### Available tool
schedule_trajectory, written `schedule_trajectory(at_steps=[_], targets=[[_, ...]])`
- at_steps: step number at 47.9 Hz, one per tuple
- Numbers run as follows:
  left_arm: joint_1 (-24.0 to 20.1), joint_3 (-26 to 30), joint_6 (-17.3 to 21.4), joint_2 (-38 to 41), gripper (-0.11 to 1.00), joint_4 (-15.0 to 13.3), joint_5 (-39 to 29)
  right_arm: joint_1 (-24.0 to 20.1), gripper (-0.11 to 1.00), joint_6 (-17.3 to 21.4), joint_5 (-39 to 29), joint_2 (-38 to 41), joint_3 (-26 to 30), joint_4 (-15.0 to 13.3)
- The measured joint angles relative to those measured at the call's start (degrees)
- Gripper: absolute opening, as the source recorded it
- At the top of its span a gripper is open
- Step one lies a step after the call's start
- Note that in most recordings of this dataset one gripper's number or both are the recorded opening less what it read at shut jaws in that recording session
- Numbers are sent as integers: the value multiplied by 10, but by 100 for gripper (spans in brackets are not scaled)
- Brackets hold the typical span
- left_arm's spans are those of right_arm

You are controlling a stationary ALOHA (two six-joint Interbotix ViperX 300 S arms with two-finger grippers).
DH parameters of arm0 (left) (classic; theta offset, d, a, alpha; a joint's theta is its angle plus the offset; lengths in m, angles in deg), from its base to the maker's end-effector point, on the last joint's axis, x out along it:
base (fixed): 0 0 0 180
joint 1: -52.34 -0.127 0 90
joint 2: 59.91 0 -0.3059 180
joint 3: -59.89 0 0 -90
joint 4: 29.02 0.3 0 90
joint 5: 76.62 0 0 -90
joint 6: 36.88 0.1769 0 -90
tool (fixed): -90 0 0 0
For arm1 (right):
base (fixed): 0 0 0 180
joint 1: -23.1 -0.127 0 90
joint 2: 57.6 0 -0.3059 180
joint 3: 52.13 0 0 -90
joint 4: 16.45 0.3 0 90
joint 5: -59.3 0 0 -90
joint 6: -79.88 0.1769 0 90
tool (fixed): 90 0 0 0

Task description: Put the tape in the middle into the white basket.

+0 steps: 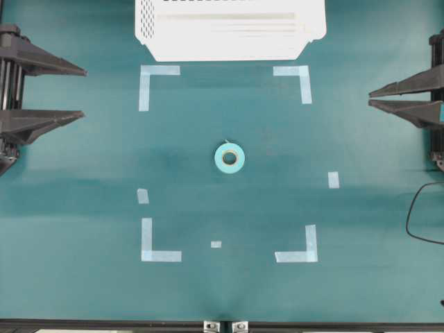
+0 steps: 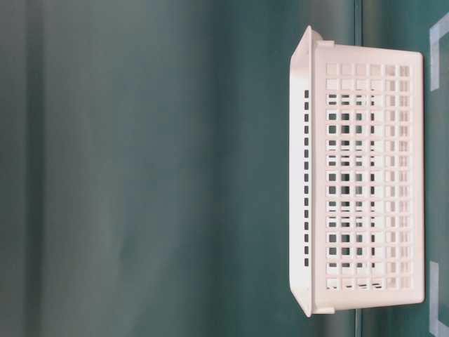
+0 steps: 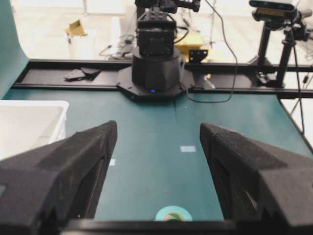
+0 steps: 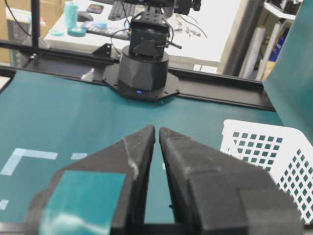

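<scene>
The tape [image 1: 229,157], a small teal roll with a pale core, lies flat in the middle of the green table; its far part shows at the bottom of the left wrist view [image 3: 173,214]. The white basket [image 1: 229,31] stands at the table's far edge, also visible side-on [image 2: 365,175], and at the edges of both wrist views [image 3: 29,122] [image 4: 264,152]. My left gripper [image 1: 83,93] [image 3: 159,126] hangs open and empty at the left edge, far from the roll. My right gripper [image 1: 370,98] [image 4: 157,129] sits at the right edge, fingers together with only a thin slit and nothing between them.
Pale-blue tape corner marks [image 1: 158,80] [image 1: 296,254] and small strips [image 1: 334,180] frame the middle of the table. A black cable [image 1: 414,215] loops at the right edge. Each wrist view faces the other arm's black base [image 3: 155,73] [image 4: 145,68].
</scene>
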Motion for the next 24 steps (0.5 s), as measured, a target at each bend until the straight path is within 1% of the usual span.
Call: schedule_trajectory(at_steps=[2,5,8,11,14,24], targets=[[0,-3,0,0,22,-1,0,1,22,0,1,0,-1,0],[2,-13,-4,-2,9,-10,1,4,10,1,2,0,-10,-1],[2,-20,-4,-5,-1,-13,2,11,1,3,2,0,-18,0],[3,-25,-4,-11,-7,-13,4,18,1,7,2,0,-21,0],[3,-29,-4,-18,-10,-14,4,21,1,14,2,0,-25,0],[4,-52,-8,-36,-11,-14,4,22,1,29,2,5,-27,0]])
